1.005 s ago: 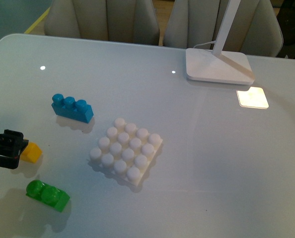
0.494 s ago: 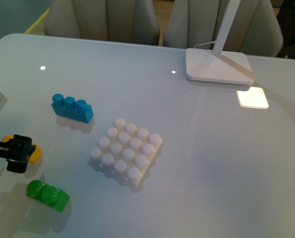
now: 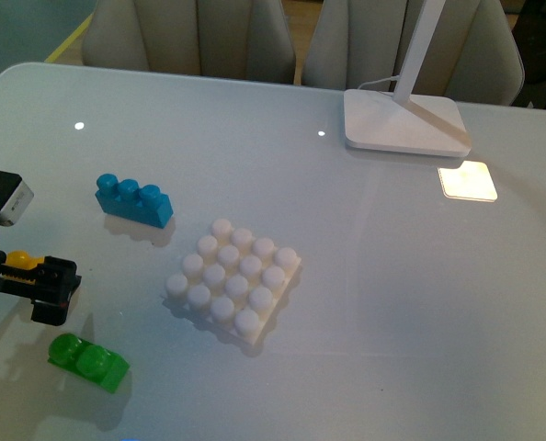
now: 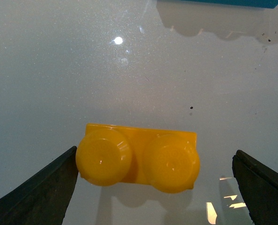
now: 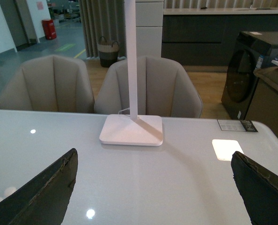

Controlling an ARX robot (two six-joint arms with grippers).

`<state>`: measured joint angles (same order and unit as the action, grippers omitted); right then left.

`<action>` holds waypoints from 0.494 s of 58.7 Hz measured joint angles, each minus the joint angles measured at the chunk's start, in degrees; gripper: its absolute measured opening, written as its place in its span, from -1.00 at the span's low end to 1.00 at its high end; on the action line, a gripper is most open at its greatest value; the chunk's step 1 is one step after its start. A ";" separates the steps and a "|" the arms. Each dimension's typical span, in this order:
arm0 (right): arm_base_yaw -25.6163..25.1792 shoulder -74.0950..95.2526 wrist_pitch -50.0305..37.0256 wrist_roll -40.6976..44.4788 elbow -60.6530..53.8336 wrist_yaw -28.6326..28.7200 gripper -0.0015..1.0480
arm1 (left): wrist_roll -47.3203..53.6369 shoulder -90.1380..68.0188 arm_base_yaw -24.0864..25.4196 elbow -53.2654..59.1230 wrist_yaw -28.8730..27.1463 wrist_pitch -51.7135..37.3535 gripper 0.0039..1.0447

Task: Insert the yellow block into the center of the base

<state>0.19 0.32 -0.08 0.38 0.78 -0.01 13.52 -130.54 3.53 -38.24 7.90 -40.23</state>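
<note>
The yellow block (image 4: 139, 157) lies studs-up on the white table, between the open fingers of my left gripper (image 4: 154, 201); one finger (image 4: 45, 187) is close by a stud, the other stands well apart. In the front view my left gripper (image 3: 36, 283) covers the block, and only a yellow sliver (image 3: 20, 260) shows. The base (image 3: 233, 280), a white studded plate, lies in mid-table to the right of that gripper. My right gripper (image 5: 153, 197) is open and empty above the table, facing the lamp; it is out of the front view.
A blue three-stud brick (image 3: 133, 199) lies behind the left gripper and a green two-stud brick (image 3: 89, 361) just in front of it. A white lamp foot (image 3: 403, 121) stands at the back right, also in the right wrist view (image 5: 132, 130). Chairs stand behind the table.
My left gripper has moved right and a little nearer, over the yellow block, which now shows only as a sliver in the front view. The bricks and base have not moved.
</note>
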 joint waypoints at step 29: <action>0.00 0.00 0.00 0.00 0.00 0.00 0.83 | -1.01 -2.01 -0.44 -2.78 -1.07 0.68 0.75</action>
<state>0.19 0.32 -0.08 0.38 0.78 -0.01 12.51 -132.55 3.09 -41.01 6.83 -39.55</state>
